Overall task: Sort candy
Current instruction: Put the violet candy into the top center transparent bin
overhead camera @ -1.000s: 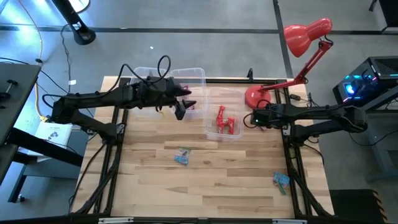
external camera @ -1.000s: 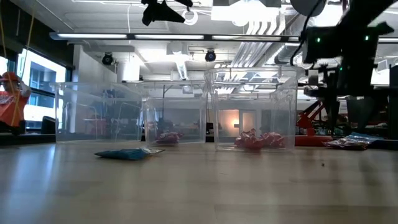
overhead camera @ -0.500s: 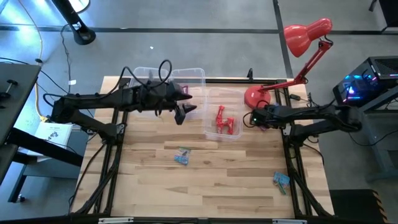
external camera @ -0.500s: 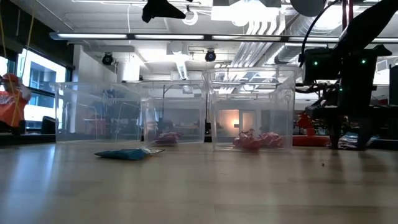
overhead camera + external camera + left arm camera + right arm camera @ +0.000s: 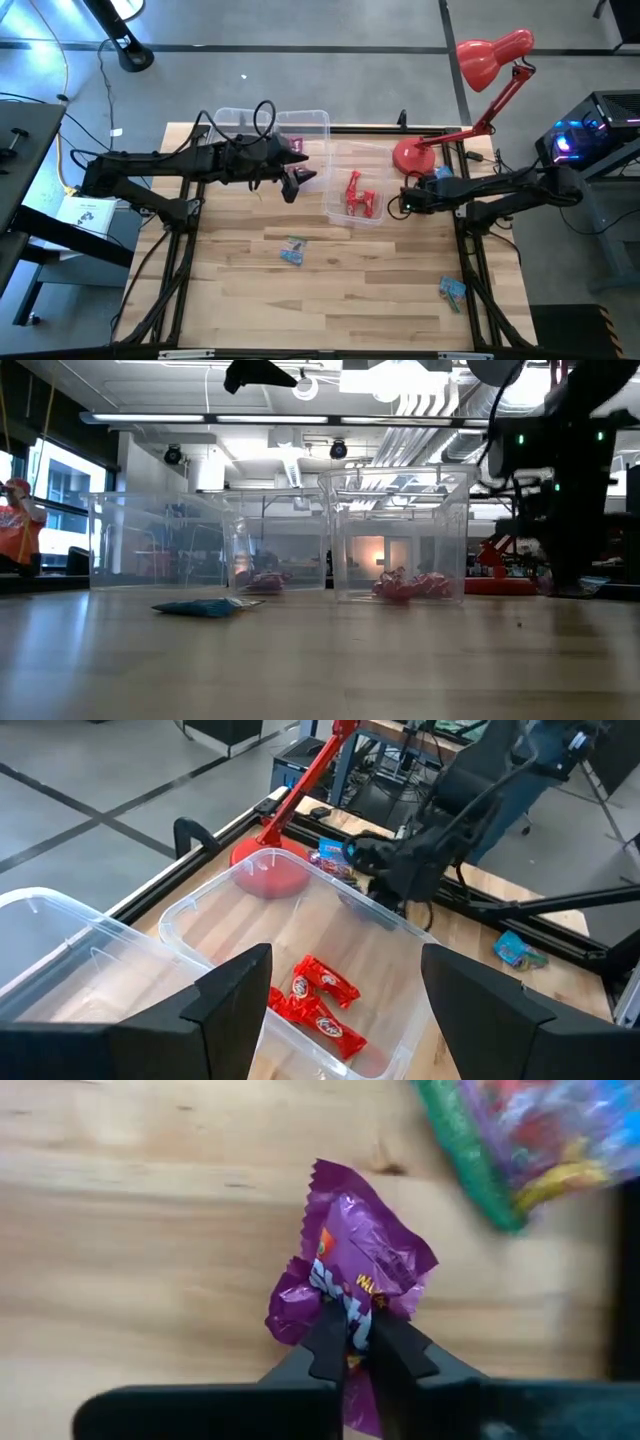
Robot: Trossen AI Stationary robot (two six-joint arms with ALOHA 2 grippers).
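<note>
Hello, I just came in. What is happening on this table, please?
A two-arm robot is sorting candy into clear bins. The right gripper is pinching a purple candy down by the table, beside the bin holding red candies. The left gripper, open and empty, hovers over the middle bin. Two blue candies lie loose on the table.

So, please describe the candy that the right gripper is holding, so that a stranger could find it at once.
Start from the red desk lamp at the table's far right corner; just in front of its round base the right gripper is pinched shut on a purple candy. It is purple and crinkly; its neighbour is a multicoloured packet.
</note>
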